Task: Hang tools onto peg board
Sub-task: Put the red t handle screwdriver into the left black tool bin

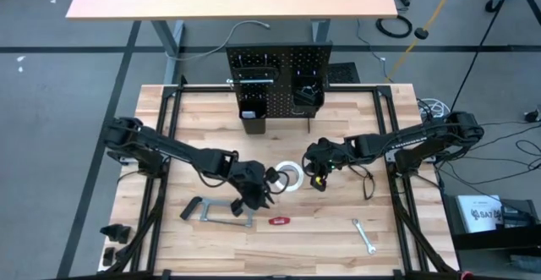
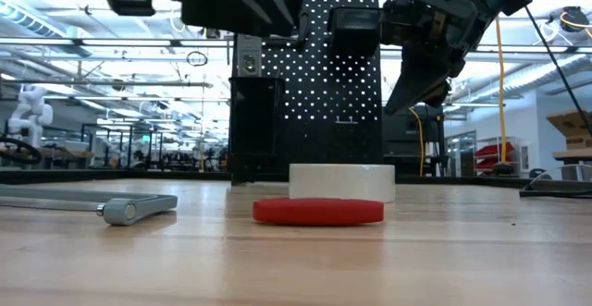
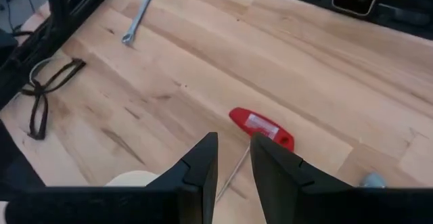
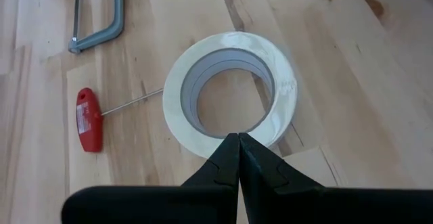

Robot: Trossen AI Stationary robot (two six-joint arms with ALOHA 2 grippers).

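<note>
Most tools lie unhung: the white tape roll [image 1: 290, 176] mid-worktop, the red-handled tool [image 1: 280, 221] and grey hacksaw [image 1: 215, 211] nearer the front edge, the small wrench [image 1: 364, 236] front-right. The peg board [image 1: 279, 67] at the back edge apparently bears a few items, too dark to name. The left pincer [image 3: 233, 158], slightly parted and empty, hovers over the red-handled tool; the right pincer [image 4: 238, 146], shut and empty, hangs over the tape roll.

Bright, even overhead light; soft shadows.
</note>
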